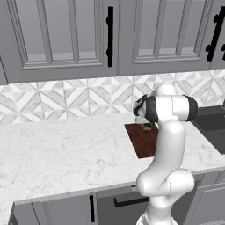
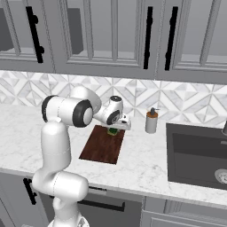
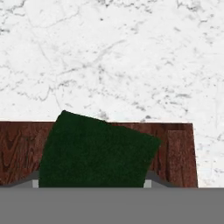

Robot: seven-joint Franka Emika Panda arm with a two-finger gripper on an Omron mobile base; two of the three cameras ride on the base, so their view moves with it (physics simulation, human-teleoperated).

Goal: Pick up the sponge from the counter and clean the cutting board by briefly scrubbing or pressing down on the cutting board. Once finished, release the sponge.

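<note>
Claw: the claw (image 2: 113,130) is clamped on the sponge (image 3: 97,150), one finger on each side of it (just the finger tips peek out at the sponge's lower corners in the hand view).
Sponge: it sits directly under the claw, dark green scrub face towards the camera on the hand, turned a little askew to the board's edges. From the right base view a bit of green and yellow shows below the fingers.
Cutting board (image 2: 103,145): it lies beneath the claw, and the sponge is over its far end, near the edge closest to the tiled wall. Whether the sponge is pressing on the wood or held just above it, I cannot tell.
Counter (image 3: 113,57): white marble stretches beyond the claw and past the board's far edge.
Why held so: the grip from above probably keeps the sponge flat to the board, so a press or short rub cleans it.
Soap bottle (image 2: 151,121): stands off to the claw's side, towards the sink (image 2: 197,153), well clear of the board.
Step left: the sponge is not yet released.
</note>
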